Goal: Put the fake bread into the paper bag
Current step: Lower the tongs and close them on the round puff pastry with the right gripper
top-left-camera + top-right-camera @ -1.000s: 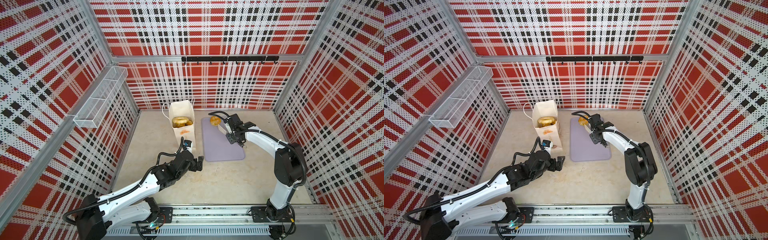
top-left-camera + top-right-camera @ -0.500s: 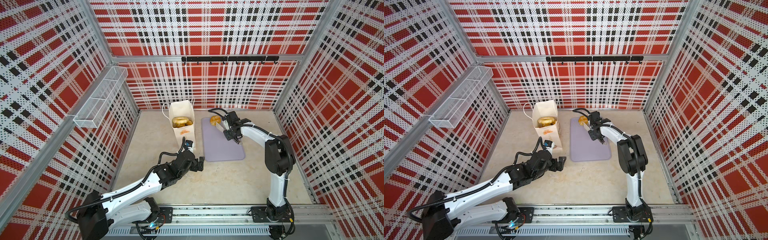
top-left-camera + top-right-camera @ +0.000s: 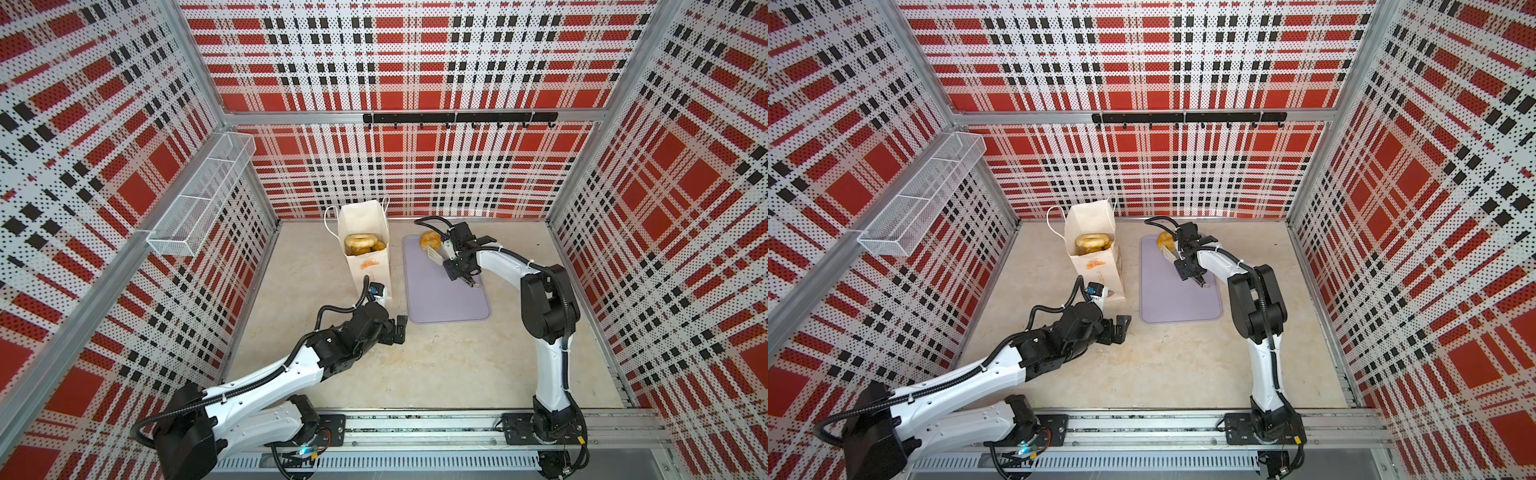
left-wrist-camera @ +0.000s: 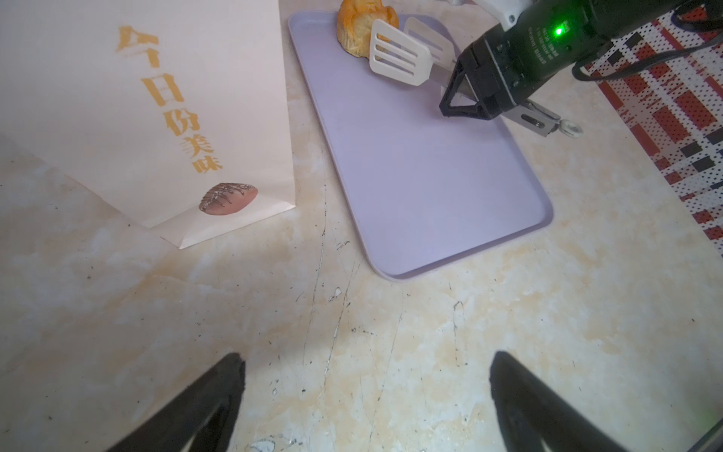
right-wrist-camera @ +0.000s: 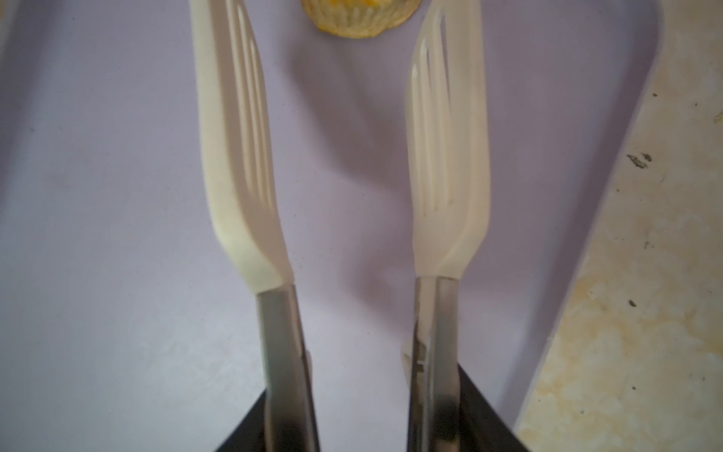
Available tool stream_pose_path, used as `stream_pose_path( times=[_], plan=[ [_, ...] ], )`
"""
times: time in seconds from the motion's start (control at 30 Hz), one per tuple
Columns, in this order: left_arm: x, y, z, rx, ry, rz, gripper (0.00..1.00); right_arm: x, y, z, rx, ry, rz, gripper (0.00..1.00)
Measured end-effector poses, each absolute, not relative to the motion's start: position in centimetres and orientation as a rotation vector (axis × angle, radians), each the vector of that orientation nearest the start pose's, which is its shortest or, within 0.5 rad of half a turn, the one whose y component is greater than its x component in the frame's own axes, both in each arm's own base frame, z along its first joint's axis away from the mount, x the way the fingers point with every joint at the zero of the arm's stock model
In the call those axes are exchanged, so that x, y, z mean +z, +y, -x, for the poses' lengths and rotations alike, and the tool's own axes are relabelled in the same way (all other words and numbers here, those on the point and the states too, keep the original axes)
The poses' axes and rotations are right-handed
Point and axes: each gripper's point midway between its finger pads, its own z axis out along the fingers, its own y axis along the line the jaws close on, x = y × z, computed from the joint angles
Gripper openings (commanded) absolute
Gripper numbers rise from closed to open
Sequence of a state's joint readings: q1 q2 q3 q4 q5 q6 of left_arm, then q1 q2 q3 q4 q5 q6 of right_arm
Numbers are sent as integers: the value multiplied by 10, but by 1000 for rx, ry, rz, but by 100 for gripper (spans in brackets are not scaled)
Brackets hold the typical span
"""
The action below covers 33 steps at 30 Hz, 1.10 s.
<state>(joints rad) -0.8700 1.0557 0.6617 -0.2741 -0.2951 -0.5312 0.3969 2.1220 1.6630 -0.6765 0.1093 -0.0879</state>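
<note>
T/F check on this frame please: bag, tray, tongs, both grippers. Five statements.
1. One pastry sits on the lilac tray. True.
2. The paper bag lies on its side. False: it stands upright, mouth open.
3. The right gripper holds tongs. True.
4. The left gripper grips the bag. False: it is open and empty above the table, apart from the bag.
5. A ring doughnut shows inside the bag. True.
</note>
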Motion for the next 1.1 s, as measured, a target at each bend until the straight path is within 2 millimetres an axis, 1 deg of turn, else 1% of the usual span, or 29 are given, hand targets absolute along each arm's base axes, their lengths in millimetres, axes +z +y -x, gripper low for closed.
stream_pose_path(
  times=[0.23,0.5,0.6,0.93,1.0,1.1],
  plan=[
    [157,-218,-249,-448,2229,-217,99,59,186,-488,-35,2613,611,55],
    [158,-218,-249,-451,2228,-217,99,49,186,-497,-65,2625,592,57],
    [158,-218,-249,-451,2229,-217,99,46,185,-497,-66,2633,581,58],
    [154,-219,-249,-453,2241,-223,99,58,191,-506,-42,2605,570,63],
    [154,-219,-249,-455,2244,-225,99,58,192,-509,-43,2603,570,63],
    [153,-220,-249,-457,2246,-227,99,53,193,-512,-50,2612,572,63]
  ],
)
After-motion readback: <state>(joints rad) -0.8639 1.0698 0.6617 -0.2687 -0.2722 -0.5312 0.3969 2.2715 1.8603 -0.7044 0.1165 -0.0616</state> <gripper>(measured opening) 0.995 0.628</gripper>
